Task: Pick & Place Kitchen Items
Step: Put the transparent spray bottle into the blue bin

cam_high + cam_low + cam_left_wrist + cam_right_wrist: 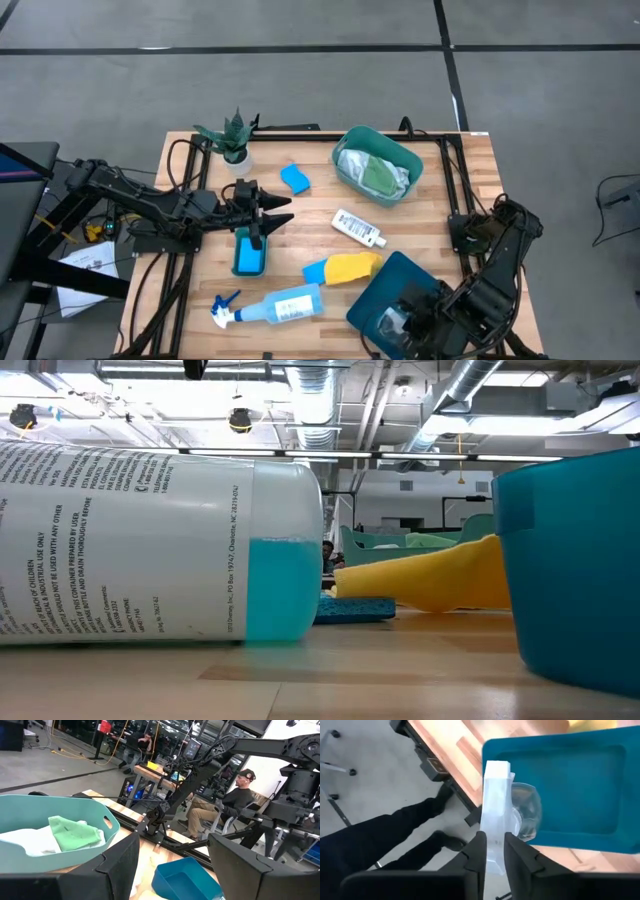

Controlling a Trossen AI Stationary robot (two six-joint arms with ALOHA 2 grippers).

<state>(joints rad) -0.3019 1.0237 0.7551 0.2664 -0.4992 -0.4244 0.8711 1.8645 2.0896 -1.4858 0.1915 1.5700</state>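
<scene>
The right pincer [494, 851] pinches a long whitish item by the dark-teal tray [580, 775] (front right of the surface [430, 225]); the left pincer [262, 222] gapes empty above a blue sponge [249, 252].

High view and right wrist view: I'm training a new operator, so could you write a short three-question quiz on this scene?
1. True or false: the spray bottle stands upright on the table.
2. What lies in the pale teal basket? A) cloths B) sponges C) a plant
3. Which gripper has its jaws on the long whitish item by the blue tub?

Key: 1. False, it lies on its side. 2. A, a white cloth and a green one. 3. The right gripper.
</scene>
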